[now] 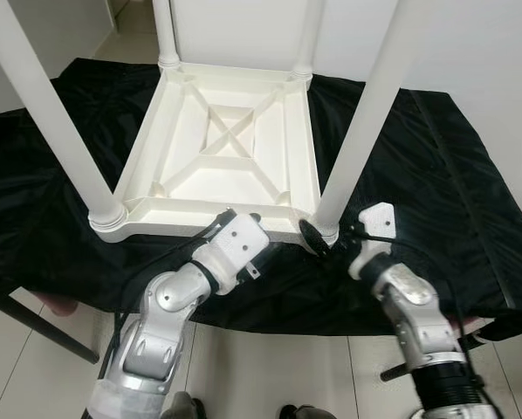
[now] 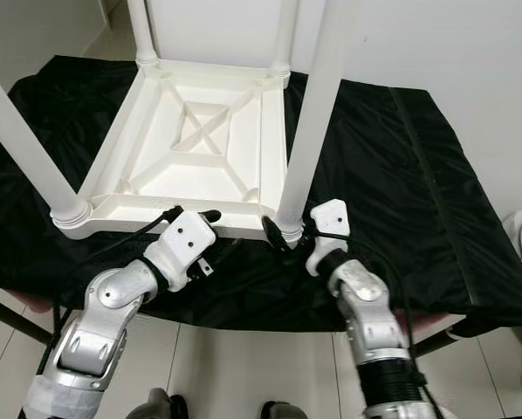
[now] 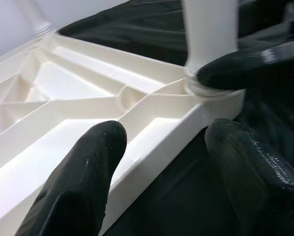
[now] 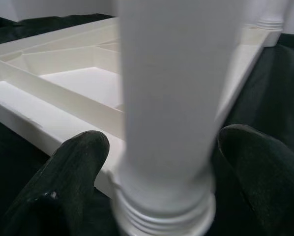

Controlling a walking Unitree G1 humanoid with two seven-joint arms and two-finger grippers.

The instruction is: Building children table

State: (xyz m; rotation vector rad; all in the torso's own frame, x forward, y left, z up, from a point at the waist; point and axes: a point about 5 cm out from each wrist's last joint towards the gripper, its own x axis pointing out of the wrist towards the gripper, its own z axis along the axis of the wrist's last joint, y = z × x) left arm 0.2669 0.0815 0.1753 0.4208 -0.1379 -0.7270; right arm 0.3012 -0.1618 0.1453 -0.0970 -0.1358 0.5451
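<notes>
Now your white plastic children table (image 1: 222, 148) lies upside down on the black-covered bench (image 1: 436, 175); left tool (image 3: 161, 162) straddles its rim, open, to steady it, while right tool (image 4: 161, 191), open, brackets the near-right white round leg (image 1: 366, 122)

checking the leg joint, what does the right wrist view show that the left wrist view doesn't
Right wrist view alone: the near right leg close up, standing between the right gripper fingers, with its threaded collar at the base and a far leg at the tabletop's corner.

Left wrist view alone: the left gripper straddling the tabletop rim, one finger inside, one outside over the black cloth.

Both: the upturned white tabletop's ribbed underside and that same leg's base.
</notes>
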